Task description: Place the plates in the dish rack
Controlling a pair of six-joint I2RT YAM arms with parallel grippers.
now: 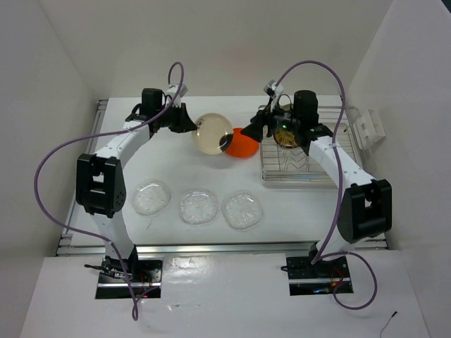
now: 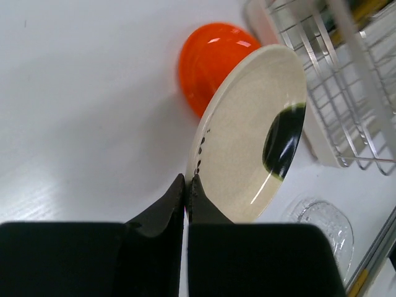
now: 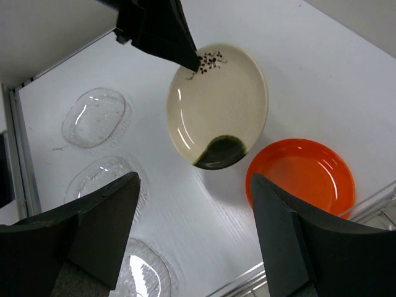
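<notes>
My left gripper is shut on the rim of the cream plate, the one with a dark patch. It holds that plate tilted above the table. Just to its right the orange plate rests on the table, next to the dish rack. A brown and gold plate stands in the rack. My right gripper hangs open and empty over the table. Past its fingers lie the cream plate and the orange plate. Three clear glass plates lie in a row near the front.
The rack's wire bars stand close to the right of the held plate. A white bracket sits at the right wall beyond the rack. White walls enclose the table on the left, back and right.
</notes>
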